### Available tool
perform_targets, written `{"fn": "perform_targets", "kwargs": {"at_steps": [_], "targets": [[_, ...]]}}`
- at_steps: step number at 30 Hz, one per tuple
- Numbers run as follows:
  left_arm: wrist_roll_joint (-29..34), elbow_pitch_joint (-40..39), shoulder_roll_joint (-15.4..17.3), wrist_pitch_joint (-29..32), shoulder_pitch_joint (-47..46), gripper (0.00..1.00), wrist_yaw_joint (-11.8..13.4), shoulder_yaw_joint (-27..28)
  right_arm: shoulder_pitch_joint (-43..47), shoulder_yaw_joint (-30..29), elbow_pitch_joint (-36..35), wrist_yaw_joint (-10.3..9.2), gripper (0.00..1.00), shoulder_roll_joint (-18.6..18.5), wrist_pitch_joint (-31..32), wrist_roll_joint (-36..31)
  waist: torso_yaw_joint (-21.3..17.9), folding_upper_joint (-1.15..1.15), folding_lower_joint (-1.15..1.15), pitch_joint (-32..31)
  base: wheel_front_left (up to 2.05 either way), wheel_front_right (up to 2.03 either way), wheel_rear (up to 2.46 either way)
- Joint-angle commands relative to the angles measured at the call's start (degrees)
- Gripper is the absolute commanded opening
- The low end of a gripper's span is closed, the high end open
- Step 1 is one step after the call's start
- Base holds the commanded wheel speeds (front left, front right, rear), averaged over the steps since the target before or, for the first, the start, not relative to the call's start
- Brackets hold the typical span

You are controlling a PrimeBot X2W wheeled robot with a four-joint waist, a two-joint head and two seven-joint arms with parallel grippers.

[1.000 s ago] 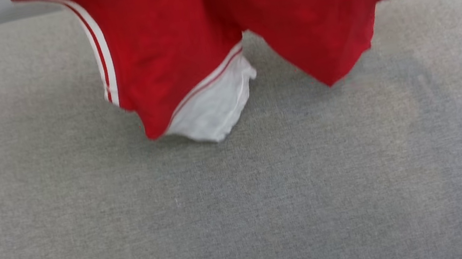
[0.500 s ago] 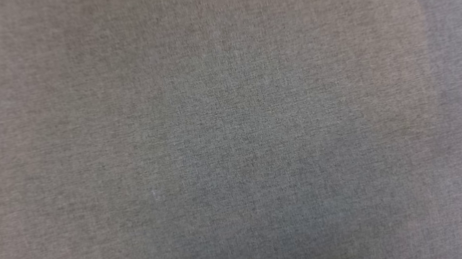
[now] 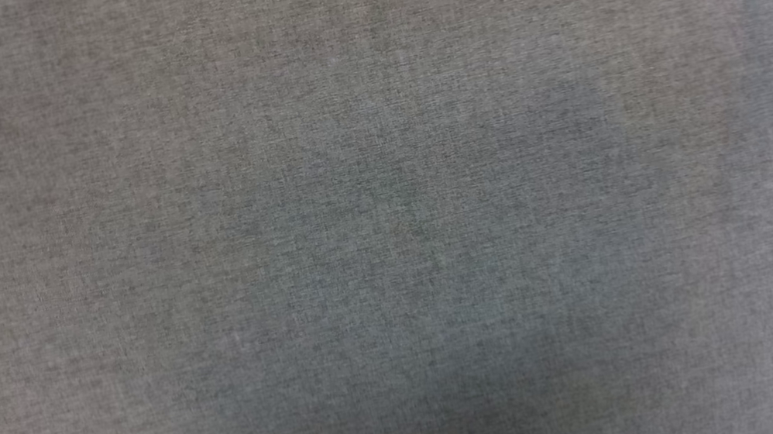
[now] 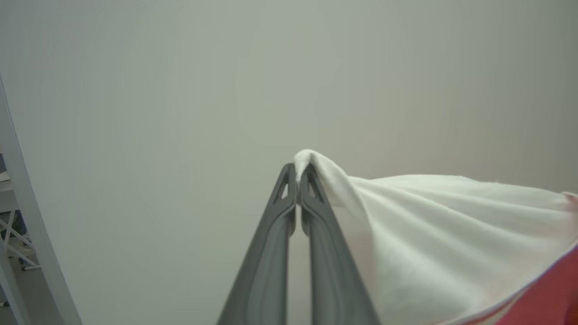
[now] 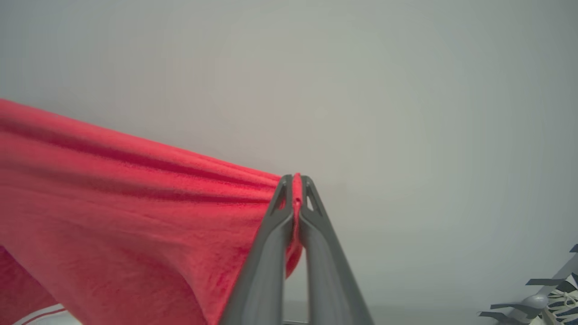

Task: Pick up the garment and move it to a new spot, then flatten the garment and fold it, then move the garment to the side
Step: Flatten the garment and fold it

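The weak point is the left pincer (image 4: 297, 174). Its two fingers are pressed together on just a small peak of the shirt's (image 4: 442, 225) white sleeve, right at the tips, and the cloth pulls away from it in tight ridges. If the arms draw further apart or swing fast, I'd expect that nip to slide out and that side of the shirt to drop. The right pincer (image 5: 295, 180) looks safer: it's closed on a red fold that shows between its tips and runs down between the fingers.

The other worry is a crooked landing. One hold is on a sleeve and the other on red body cloth, so the shirt may come down on the grey bench (image 3: 386, 217) skewed or bunched and need a lot of smoothing.

The shirt hangs between the two pincers. From the left pincer's tips it fans out to one side and back toward the wrist, white first, then red at the far edge. From the right pincer's tips the red cloth (image 5: 113, 203) stretches off to the opposite side, sagging below finger level.
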Motion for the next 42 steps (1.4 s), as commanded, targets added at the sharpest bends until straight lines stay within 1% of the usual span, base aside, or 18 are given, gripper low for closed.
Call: {"fn": "perform_targets", "kwargs": {"at_steps": [1, 7, 14, 17, 18, 21, 25, 31, 39, 42], "targets": [[-0.49, 1.15, 0.57, -1.58, 1.75, 0.00, -0.08, 0.44, 1.41, 0.59, 0.94, -0.55, 0.00, -0.87, -1.13, -0.49, 0.69, 0.00, -0.01, 0.51, 0.00, 0.00, 0.00], [-3.53, 2.44, -2.88, -7.14, 12.97, 0.00, -1.24, -0.62, 7.59, 3.94, 1.98, -0.55, 0.00, -0.24, -6.21, 1.51, 2.16, 0.00, -0.01, -0.96, 0.00, 0.00, 0.00], [-6.05, -0.79, -6.46, -9.67, 31.05, 0.00, -1.60, -1.68, 18.60, 8.86, 2.17, -0.55, 0.00, -0.19, -10.96, 4.67, 3.45, 0.00, -0.01, -6.31, 0.00, 0.00, 0.00], [-5.44, -3.49, -7.09, -9.96, 39.33, 0.00, -0.98, -2.37, 24.05, 11.56, 1.67, -0.55, 0.00, -0.23, -12.20, 6.21, 3.75, 0.00, -0.01, -9.46, 0.00, 0.00, 0.00], [-5.14, -6.48, -7.36, -10.04, 46.82, 0.00, 0.06, -2.26, 29.00, 13.80, 0.76, -0.55, 0.00, -0.44, -12.85, 7.92, 3.96, 0.00, -0.01, -12.47, 0.00, 0.00, 0.00], [-5.42, -9.64, -7.85, -10.06, 55.01, 0.00, 1.19, -1.48, 34.38, 16.16, 0.08, -0.55, 0.00, -0.67, -12.97, 9.99, 4.37, 0.00, -0.01, -15.91, 0.00, 0.00, 0.00], [-5.54, -12.73, -7.61, -10.07, 64.30, 0.00, 2.64, -0.99, 40.67, 19.37, -1.23, -0.55, 0.00, -1.12, -12.73, 13.18, 4.85, 0.00, -0.01, -19.51, 0.00, 0.00, 0.00], [-7.08, -14.81, -6.01, -10.04, 75.52, 0.00, 4.68, -0.59, 47.46, 24.41, -3.19, -0.55, 0.00, -3.21, -12.15, 17.86, 5.55, 0.00, -0.01, -23.86, 0.00, 0.00, 0.00], [-9.52, -17.60, -3.58, -7.37, 88.26, 0.00, 5.70, -1.83, 55.69, 28.05, -2.09, -0.55, 0.00, -6.11, -10.25, 23.16, 6.75, 0.00, -0.01, -29.45, 0.00, 0.00, 0.00], [-10.21, -19.12, -2.82, -5.60, 92.60, 0.00, 4.87, -3.44, 59.11, 28.32, -1.11, -0.55, 0.00, -7.05, -9.14, 25.39, 7.13, 0.00, -0.01, -31.74, 0.00, 0.00, 0.00]]}}
